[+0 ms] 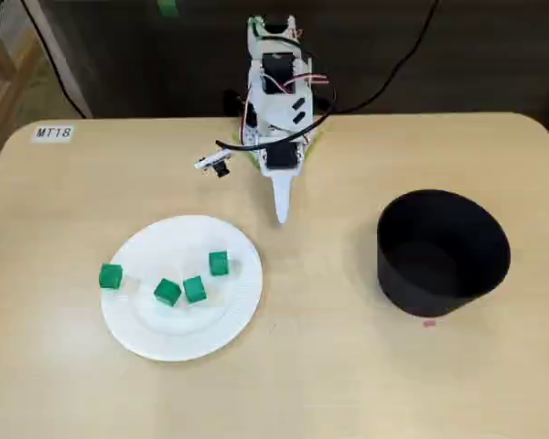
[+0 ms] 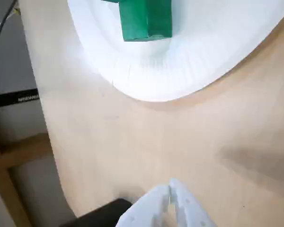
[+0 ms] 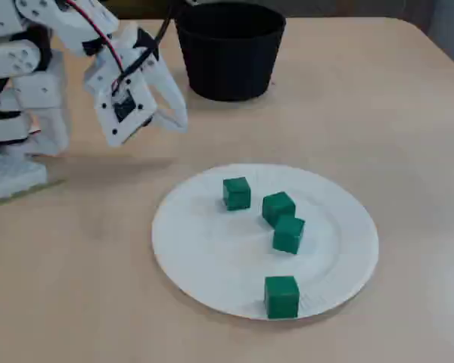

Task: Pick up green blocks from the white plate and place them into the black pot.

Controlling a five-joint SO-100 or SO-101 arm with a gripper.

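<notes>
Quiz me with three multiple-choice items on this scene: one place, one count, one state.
1. In a fixed view, the pot stands where? A) left of the plate B) right of the plate C) on the plate
2. How many blocks lie on the plate? A) two B) four C) six
3. The tool is: A) shut on a block B) wide open C) shut, empty
Answers: 1 B, it sits right of the plate; 2 B, four green ones show; 3 C, wrist view shows fingers together, nothing between.
</notes>
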